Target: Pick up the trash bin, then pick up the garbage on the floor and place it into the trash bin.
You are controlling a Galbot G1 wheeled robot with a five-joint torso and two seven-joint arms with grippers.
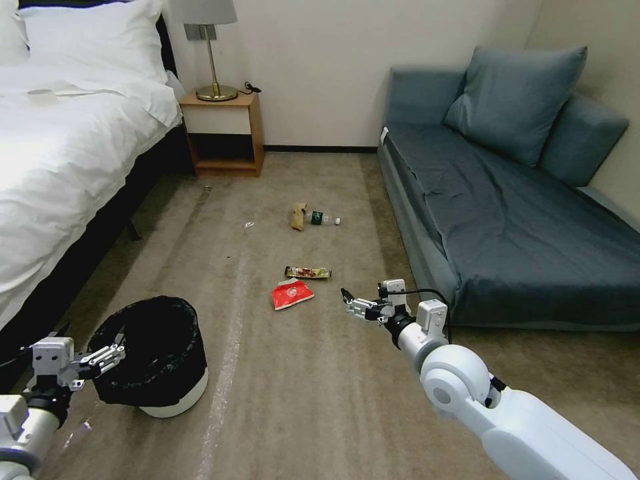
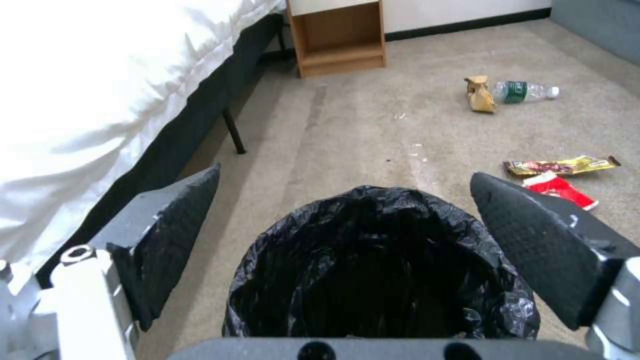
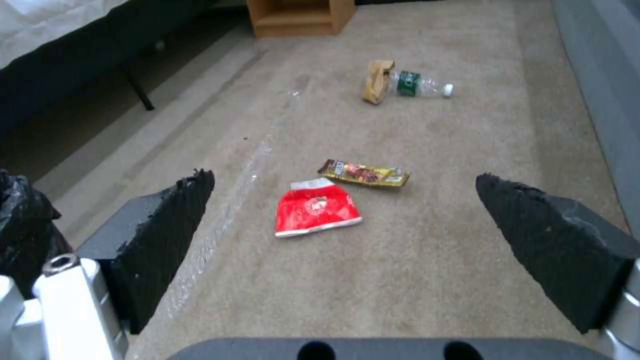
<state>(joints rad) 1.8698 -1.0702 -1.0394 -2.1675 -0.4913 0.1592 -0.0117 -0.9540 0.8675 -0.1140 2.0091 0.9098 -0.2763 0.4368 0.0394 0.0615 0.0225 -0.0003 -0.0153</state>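
Note:
The trash bin [image 1: 155, 363] [image 2: 373, 260], white with a black liner over its rim, stands on the carpet at the lower left. My left gripper [image 1: 110, 350] [image 2: 347, 240] is open, its fingers at the bin's near rim. On the carpet lie the garbage pieces: a red snack bag [image 1: 292, 294] [image 3: 316, 207], a yellow-brown wrapper [image 1: 307, 272] [image 3: 363, 173], a tan paper wrapper [image 1: 298, 215] [image 3: 377, 81] and a green-labelled bottle [image 1: 323, 218] [image 3: 420, 85]. My right gripper [image 1: 350, 303] [image 3: 343, 235] hangs open above the floor, just right of the red bag.
A bed with white linen [image 1: 60, 140] runs along the left. A wooden nightstand [image 1: 223, 130] with a lamp stands at the back wall. A blue-grey sofa [image 1: 520, 213] fills the right side. Open carpet lies between bed and sofa.

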